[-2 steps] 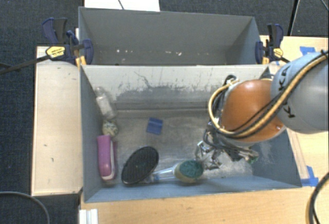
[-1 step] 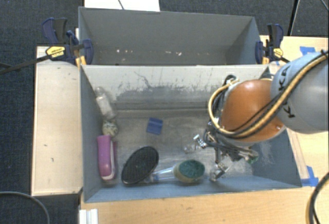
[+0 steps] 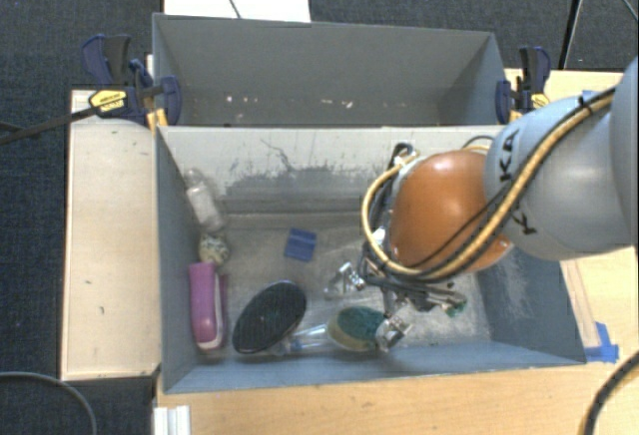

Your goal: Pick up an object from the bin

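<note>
The grey bins were two, and seven loose things could be counted in the front one, one of each kind. There was one pink oblong bottle, one black oval brush head, one small blue block, one clear plastic bottle, one small speckled ball, one round green disc and one crumpled clear piece.

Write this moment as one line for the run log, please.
hand: low in bin, near front wall, beside green round thing | grasp: cannot tell | nearby: black oval brush, blue block
</note>
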`<state>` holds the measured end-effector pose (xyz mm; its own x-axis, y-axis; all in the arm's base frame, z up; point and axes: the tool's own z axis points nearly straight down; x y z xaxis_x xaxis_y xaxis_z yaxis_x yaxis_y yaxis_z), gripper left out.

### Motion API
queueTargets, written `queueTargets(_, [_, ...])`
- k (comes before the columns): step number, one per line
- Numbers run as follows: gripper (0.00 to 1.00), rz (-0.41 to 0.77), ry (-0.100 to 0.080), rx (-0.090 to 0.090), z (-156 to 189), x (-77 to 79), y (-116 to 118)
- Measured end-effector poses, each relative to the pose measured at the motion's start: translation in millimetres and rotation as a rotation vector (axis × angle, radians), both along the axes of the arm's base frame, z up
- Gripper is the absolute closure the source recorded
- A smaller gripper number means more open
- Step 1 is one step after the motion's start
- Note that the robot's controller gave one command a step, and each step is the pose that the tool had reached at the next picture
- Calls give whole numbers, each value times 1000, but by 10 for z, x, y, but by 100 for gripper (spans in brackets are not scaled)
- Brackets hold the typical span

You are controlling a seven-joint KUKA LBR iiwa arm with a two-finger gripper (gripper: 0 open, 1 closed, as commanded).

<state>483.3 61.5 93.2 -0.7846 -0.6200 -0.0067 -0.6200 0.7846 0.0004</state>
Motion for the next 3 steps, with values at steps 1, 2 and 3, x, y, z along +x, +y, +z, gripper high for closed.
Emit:
queueTargets(1, [100, -3, 0, -2, -3, 3, -31])
queueTargets(2, [100, -8, -7, -3, 1827, 94, -60])
queueTargets(3, [100, 380, -2, -5, 1823, 2, -186])
